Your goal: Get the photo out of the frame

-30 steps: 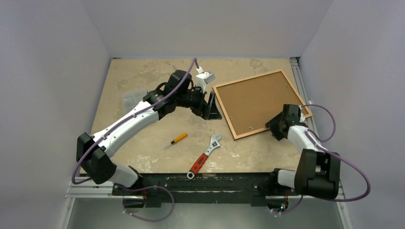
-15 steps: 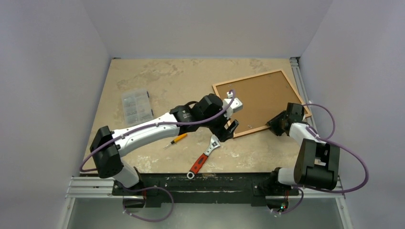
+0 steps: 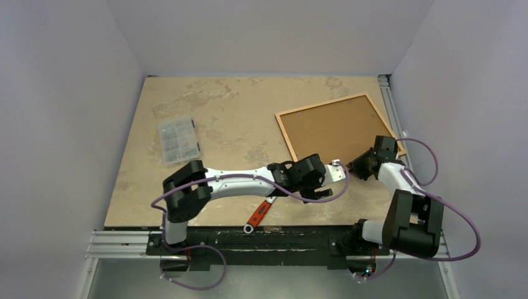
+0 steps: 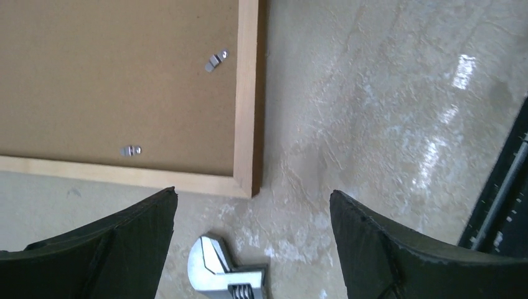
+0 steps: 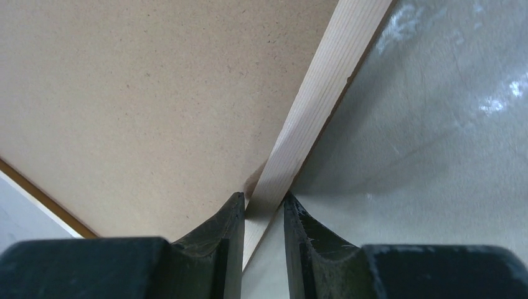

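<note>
At the frame's (image 5: 324,93) near edge, right tool (image 5: 261,199) tight on wood, left tool (image 4: 252,194) agape; photo unseen, backing board (image 4: 112,75) uppermost.

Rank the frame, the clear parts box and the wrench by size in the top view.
Largest: the frame. Then the clear parts box. Smallest in area: the wrench, though the left arm hides its head.

Bright even light, glare patches, soft shadows

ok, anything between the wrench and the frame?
Nothing: the left wrist view shows bare table between the wrench head and the frame corner. In the top view the left arm hides that stretch.
</note>
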{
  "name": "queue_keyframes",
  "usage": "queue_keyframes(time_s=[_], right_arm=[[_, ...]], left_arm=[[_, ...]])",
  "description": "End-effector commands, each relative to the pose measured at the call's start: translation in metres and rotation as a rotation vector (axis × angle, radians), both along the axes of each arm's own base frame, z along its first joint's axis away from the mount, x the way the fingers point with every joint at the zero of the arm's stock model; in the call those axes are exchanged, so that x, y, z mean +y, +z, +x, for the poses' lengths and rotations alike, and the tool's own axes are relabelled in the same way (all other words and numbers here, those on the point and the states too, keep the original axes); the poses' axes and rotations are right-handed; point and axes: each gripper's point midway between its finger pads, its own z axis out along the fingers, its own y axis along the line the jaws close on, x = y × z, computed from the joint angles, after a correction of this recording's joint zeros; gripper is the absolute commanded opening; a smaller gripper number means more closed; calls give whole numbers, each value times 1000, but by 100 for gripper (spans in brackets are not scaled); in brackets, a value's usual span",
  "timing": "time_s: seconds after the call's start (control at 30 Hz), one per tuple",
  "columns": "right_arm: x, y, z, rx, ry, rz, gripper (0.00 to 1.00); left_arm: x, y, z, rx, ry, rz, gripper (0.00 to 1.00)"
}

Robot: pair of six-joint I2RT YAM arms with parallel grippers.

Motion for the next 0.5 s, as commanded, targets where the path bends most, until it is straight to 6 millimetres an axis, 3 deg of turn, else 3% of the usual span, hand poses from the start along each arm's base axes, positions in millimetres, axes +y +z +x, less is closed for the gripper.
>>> queue_keyframes(time_s=[0.0, 0.23, 0.47], right_arm=[[15, 46, 16, -118, 41, 66, 0], [23, 63, 10, -129, 34, 115, 0], [27, 67, 6, -127, 35, 134, 0]], left_arm=[[-27, 21, 29, -181, -23, -34, 89], [-35, 0, 30, -278, -79, 55, 87], [-29, -3, 56, -504, 17, 204, 83]])
